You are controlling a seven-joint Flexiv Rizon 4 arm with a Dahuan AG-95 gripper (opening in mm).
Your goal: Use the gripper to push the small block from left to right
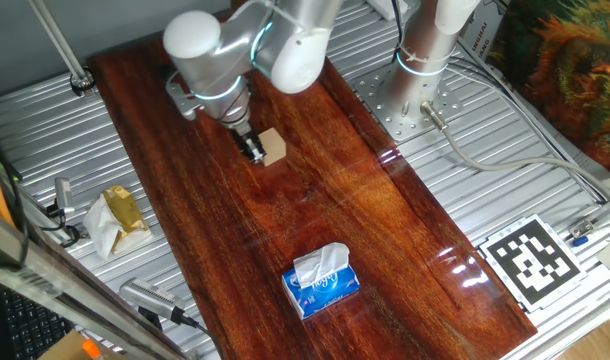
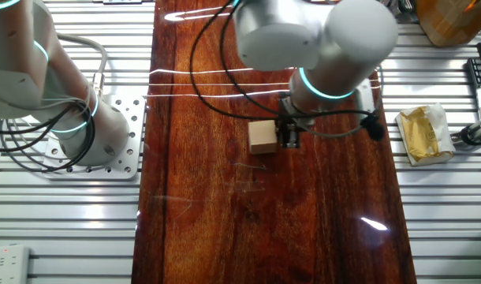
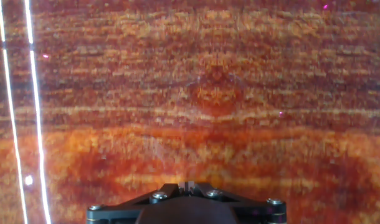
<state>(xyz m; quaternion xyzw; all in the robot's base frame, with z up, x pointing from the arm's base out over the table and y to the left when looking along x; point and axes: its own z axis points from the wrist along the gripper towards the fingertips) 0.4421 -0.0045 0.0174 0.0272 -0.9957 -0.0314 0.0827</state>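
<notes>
My small black two-finger claw [image 1: 254, 149] hung low over the dark red polished wooden board [image 1: 385, 240], its fingers pressed together with nothing between them. The small light-tan wooden cube [image 1: 272, 146] sat right beside my tip, touching it or nearly so; I could not tell which. My hand view showed only board grain, no cube. I judged the cube light, stiff and apt to slide easily on that glossy surface, perhaps to twist. It wanted no pinching, only a flat push low against the middle of its near face.
</notes>
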